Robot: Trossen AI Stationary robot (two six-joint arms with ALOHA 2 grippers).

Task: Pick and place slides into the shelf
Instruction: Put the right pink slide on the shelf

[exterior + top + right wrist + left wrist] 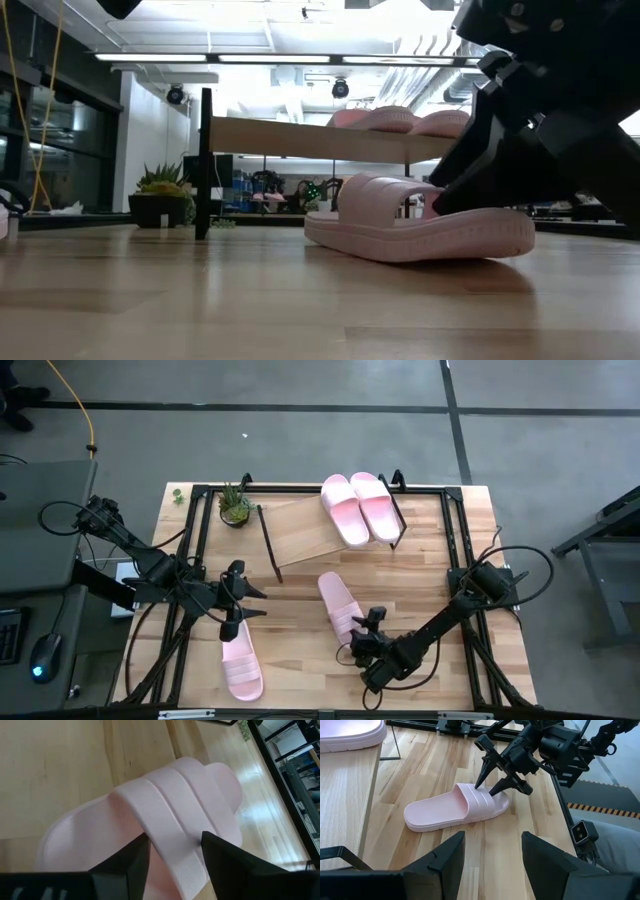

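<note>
While the low view shows only one slide point(420, 220) on the worktop point(200, 300), a big dark blur of the right arm hangs over its right end. The top edge cuts off both arms there.

The shelf point(300, 532) is the landmark. Two slides point(360, 506) lie side by side at its right end, touching each other. The left part of the shelf board is bare.

In front of the shelf, near the middle of the worktop point(300, 650), lies a third slide point(340, 606). The right gripper point(372, 622) is at this slide's strap end. Its jaws stand open, one on each side of the wide strap point(170, 830), not yet squeezing it.

A fourth slide point(241, 664) lies farther from the shelf, near the front left edge of the worktop. The left gripper point(243, 605) hangs between this slide and the shelf, with its jaws partly open and holding nothing.

A small plant pot point(235, 507) sits just left of the shelf. Bare wood lies between the two loose slides.
</note>
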